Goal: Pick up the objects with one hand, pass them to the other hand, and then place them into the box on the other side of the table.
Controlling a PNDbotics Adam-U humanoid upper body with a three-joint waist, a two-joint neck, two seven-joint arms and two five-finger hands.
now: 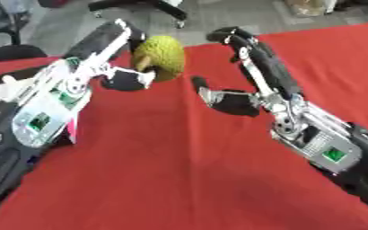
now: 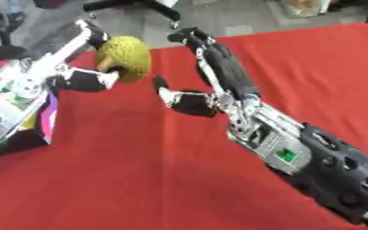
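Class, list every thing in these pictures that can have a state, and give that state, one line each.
Yellow-green bumpy fruit: lifted off the table, held in the left hand.
Left hand: curled round the fruit.
Right hand: open, holding nothing, beside the fruit, apart from it.
Red tablecloth: spread flat.

This looks like an office or lab space. Beyond the left hand [image 1: 112, 58], past the far edge of the surface [image 1: 179, 179] with its red cloth, the black wheeled base of an office chair [image 1: 152, 6] stands on a grey floor [image 1: 234, 15]. Farther beyond the right hand [image 1: 242, 72] sits a cardboard box [image 1: 309, 6].
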